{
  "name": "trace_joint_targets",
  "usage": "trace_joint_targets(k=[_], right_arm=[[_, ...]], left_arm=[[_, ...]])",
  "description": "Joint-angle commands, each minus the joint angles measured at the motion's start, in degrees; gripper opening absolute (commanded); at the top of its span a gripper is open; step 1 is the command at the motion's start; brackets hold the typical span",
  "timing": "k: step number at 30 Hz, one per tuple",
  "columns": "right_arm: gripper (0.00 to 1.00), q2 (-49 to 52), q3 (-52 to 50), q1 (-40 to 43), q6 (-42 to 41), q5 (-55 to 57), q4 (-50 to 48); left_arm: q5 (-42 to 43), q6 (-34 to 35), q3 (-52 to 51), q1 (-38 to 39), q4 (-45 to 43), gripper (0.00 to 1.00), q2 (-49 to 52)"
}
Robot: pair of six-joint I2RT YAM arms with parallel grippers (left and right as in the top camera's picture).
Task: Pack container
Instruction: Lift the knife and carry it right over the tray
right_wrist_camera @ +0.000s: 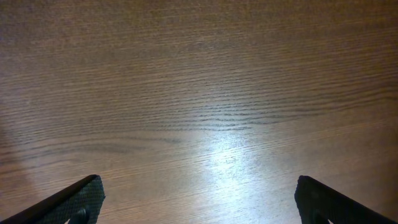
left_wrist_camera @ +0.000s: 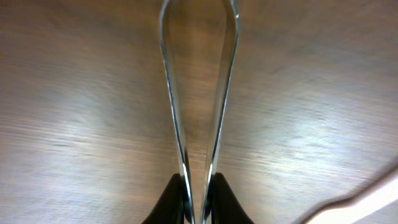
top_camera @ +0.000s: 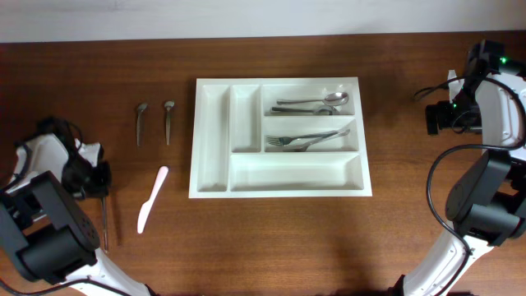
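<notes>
One white plastic five-compartment tray, two loose steel spoons beside; tray well right of left gripper, clenched on slim steel utensil.

You see whole table straight down from overhead. Left wrist close above wood, facing along metal handle. Right wrist close over same tabletop.

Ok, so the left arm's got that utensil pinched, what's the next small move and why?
Probably a short, straight lift. The left gripper is shut on the handle of the metal utensil, which appears to be already off the table. Raising it higher first should keep it clear of the wood before carrying it right toward the container.
</notes>
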State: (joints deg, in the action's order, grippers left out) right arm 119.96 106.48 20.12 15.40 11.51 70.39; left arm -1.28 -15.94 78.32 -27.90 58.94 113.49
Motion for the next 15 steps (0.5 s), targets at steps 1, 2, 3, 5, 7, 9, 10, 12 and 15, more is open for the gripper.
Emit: trace_joint_targets(k=[1,2,3,5,7,9,10,12,15], right_arm=[[0.99,-0.52,-0.33,0.17,0.26,0.74,0.02],[0.99,-0.52,-0.33,0.17,0.26,0.74,0.02],[0.99,-0.55,-0.33,0.17,0.26,0.74,0.02],[0.99,-0.52,-0.33,0.17,0.26,0.74,0.02],[0.99,-0.52,-0.33,0.17,0.26,0.74,0.02],[0.99,-0.52,-0.33,0.17,0.26,0.74,0.02],[0.99,-0.52,-0.33,0.17,0.26,0.74,0.02],[0.99,-0.52,-0.33,0.17,0.26,0.74,0.02],[0.99,-0.52,-0.33,0.17,0.26,0.74,0.02]], left_arm=[[4.24,0.96,9.03,2.08,3.37,0.02,-0.15],[5.66,0.31,11.45,2.89,4.9,0.02,-0.15],[7.48,-0.96,13.68,3.82,6.32,0.02,-0.15],[10.91,-3.93,17.31,5.95,8.44,0.02,-0.15],[13.55,-6.84,20.26,8.72,10.08,0.02,-0.15],[15.43,-9.49,22.64,12.11,11.43,0.02,-0.15],[16.28,-11.08,23.61,14.23,12.07,0.02,-0.15],[17.0,-13.55,24.94,18.58,12.94,0.02,-0.15],[16.98,-17.03,25.46,26.08,13.14,0.01,-0.15]])
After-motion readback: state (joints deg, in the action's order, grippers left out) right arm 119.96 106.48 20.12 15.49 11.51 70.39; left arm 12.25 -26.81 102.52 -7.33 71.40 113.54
